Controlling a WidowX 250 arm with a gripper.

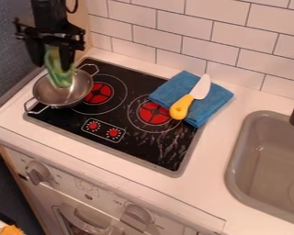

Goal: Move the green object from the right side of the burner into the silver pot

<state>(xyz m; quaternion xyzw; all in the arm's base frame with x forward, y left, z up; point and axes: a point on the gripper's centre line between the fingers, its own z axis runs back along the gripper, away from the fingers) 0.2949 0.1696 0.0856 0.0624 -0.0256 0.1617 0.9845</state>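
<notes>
A: Item one, the claw?
B: Black, two-fingered, pointing down; fingers parted only by the thickness of the green object, gripped between them.
A: Describe that piece.
B: Translucent, smooth, elongated; hanging beneath the claw, lower end within the outline of the silver pot.
A: The pot?
B: Shiny metal, round bowl, two wire-loop handles; below the claw.
A: Right of the claw?
B: Glossy black cooktop, scuffed, red burner discs; dials ringed with white marks. Beyond, a folded blue cloth, soft-textured, bearing a toy knife, white blade, rounded yellow handle.
A: Farthest right?
B: Grey sink, rounded corners, set in the smooth white surface.
</notes>
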